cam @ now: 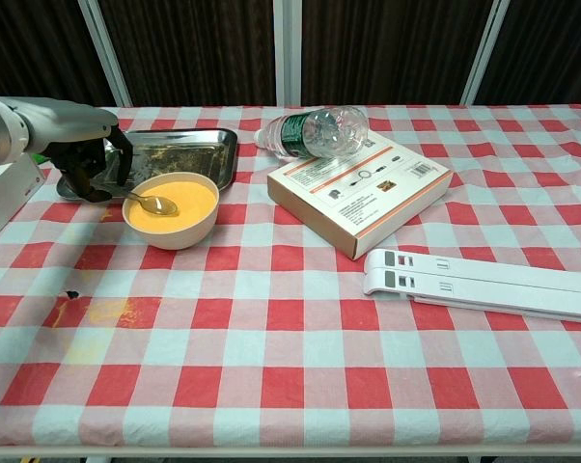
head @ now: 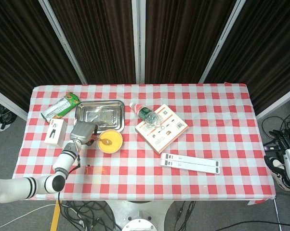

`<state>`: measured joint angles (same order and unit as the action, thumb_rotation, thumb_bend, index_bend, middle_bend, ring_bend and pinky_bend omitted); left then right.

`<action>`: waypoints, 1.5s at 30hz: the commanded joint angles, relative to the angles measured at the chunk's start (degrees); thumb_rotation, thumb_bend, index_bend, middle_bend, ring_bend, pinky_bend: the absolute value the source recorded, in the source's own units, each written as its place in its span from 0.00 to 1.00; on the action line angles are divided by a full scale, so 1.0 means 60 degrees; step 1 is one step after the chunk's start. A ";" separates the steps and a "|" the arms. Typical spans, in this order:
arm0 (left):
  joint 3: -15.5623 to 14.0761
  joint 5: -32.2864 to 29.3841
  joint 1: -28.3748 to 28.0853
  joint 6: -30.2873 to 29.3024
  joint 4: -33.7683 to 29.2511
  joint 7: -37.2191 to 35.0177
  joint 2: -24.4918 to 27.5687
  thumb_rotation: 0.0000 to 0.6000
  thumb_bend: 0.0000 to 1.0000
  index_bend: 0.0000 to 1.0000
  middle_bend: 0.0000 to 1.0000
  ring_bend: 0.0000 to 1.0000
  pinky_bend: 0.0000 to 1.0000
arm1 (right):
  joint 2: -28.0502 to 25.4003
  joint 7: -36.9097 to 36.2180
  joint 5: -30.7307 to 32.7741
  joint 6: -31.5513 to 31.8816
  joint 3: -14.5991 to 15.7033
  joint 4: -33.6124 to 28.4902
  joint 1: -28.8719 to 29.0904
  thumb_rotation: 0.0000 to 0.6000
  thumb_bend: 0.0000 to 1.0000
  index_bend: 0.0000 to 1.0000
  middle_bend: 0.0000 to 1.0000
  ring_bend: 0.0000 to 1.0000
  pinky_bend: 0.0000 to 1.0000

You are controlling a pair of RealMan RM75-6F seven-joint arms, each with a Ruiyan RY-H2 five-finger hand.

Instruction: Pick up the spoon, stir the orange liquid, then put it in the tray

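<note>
A cream bowl (cam: 171,224) of orange liquid (cam: 189,198) stands at the table's left, just in front of the steel tray (cam: 189,145). A metal spoon (cam: 158,204) lies with its tip in the liquid and its handle pointing left over the rim. My left hand (cam: 88,169) grips that handle beside the bowl, over the tray's left end. From the head view the left hand (head: 82,132) sits left of the bowl (head: 110,141) and below the tray (head: 99,115). My right hand (head: 280,161) hangs off the table's right edge, mostly cut off.
A water bottle (cam: 315,130) lies against an orange-and-white box (cam: 363,188) at centre. A long white bar (cam: 484,285) lies at the right. A white carton (cam: 6,193) and a snack bag (head: 60,107) sit at the far left. An orange spill (cam: 88,311) stains the cloth.
</note>
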<state>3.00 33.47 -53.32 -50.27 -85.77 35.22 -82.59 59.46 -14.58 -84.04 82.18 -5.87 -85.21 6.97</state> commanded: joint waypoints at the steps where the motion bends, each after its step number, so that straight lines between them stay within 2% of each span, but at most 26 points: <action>1: 0.0004 0.0011 0.0016 -0.0031 0.0033 -0.0028 -0.0027 1.00 0.37 0.54 0.95 0.91 0.94 | 0.0002 -0.0002 -0.0002 0.0003 -0.0002 0.0006 -0.0002 1.00 0.25 0.14 0.14 0.02 0.06; 38: -0.0009 0.0016 0.0040 -0.0148 0.0186 0.0100 -0.0133 1.00 0.39 0.60 0.95 0.91 0.94 | 0.0020 -0.0025 0.0038 -0.0014 0.0006 0.0036 -0.0053 1.00 0.25 0.14 0.14 0.02 0.06; 45: 0.0023 0.0000 0.0035 -0.0152 0.0188 0.0109 -0.0142 1.00 0.40 0.64 0.95 0.91 0.94 | 0.0013 -0.0008 0.0031 -0.0022 0.0008 0.0023 -0.0054 1.00 0.25 0.14 0.14 0.02 0.06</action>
<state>3.13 33.47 -53.11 -51.18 -84.63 35.89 -83.45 59.54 -14.62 -83.85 82.05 -5.82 -85.08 6.65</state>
